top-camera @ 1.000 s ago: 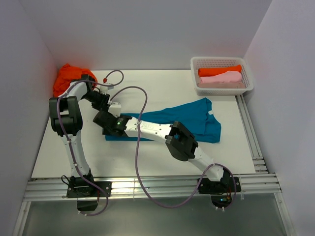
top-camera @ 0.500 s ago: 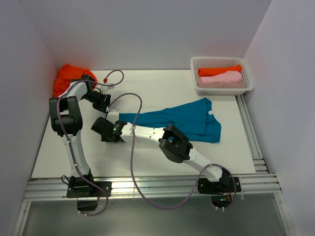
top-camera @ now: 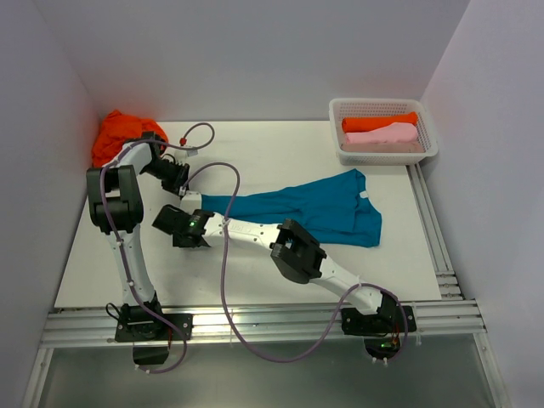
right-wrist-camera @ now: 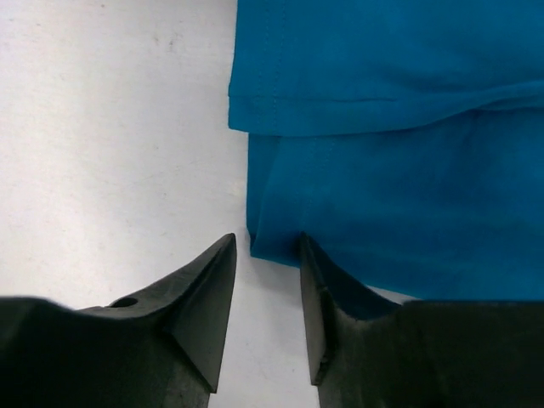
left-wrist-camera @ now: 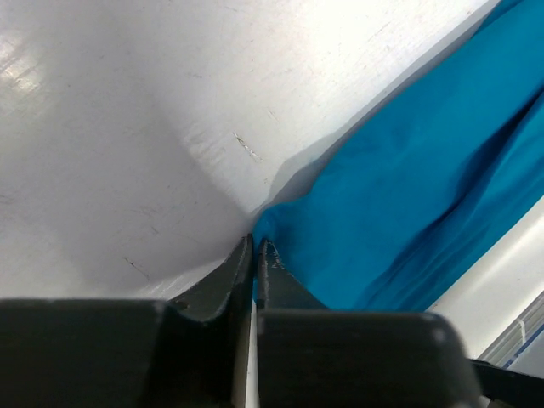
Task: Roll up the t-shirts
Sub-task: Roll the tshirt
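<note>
A teal t-shirt (top-camera: pixel 306 208) lies stretched across the middle of the table, bunched narrow at its left end. My left gripper (top-camera: pixel 188 194) (left-wrist-camera: pixel 256 242) sits at that left end, its jaws shut on a corner of the teal t-shirt (left-wrist-camera: pixel 408 187). My right gripper (top-camera: pixel 189 233) (right-wrist-camera: pixel 266 242) reaches across from the right and hovers low just in front of the shirt's left end. It is open, with a hem corner of the teal t-shirt (right-wrist-camera: pixel 382 170) between its fingertips. An orange t-shirt (top-camera: pixel 119 136) lies crumpled at the back left.
A white lattice basket (top-camera: pixel 433 146) stands at the back right, holding a rolled orange shirt (top-camera: pixel 378 121) and a rolled pink shirt (top-camera: pixel 384 135). Walls close in on three sides. A metal rail (top-camera: pixel 433 246) runs along the table's right edge. The right arm (top-camera: pixel 293 248) lies over the shirt's front.
My right gripper has come down at the shirt's left end. The left gripper has closed on the corner. The shirt's near-left part has drawn in narrower.
</note>
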